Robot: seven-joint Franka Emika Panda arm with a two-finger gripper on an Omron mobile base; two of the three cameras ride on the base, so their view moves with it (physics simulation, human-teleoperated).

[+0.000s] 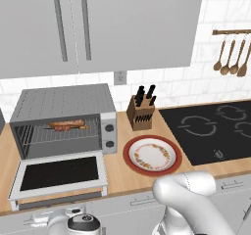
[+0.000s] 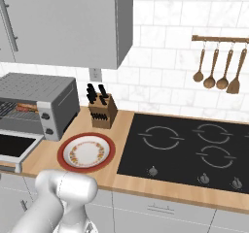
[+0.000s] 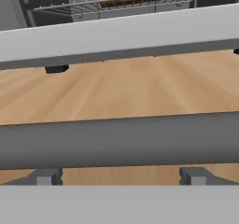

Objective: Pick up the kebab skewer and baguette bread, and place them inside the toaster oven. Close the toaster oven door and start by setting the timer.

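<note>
Red-rimmed plate (image 1: 152,155) on wooden counter (image 1: 122,173), knife block (image 1: 141,112), black cooktop (image 2: 189,152), hanging wooden spoons (image 2: 216,68)

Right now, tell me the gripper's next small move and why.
Probably push up on the dark grey bar handle to swing the silver-framed dark-glass toaster oven door shut: it lies dropped open, the reddish-brown kebab skewer already rests on the wire rack, and the open gripper faces that handle.

A: How many ovens and plates are there?
B: One toaster oven (image 1: 63,119) at the left of the frame, one plate (image 1: 152,155) at the centre.
A: And spoons?
B: Four wooden utensils (image 2: 216,71), upper right.
</note>
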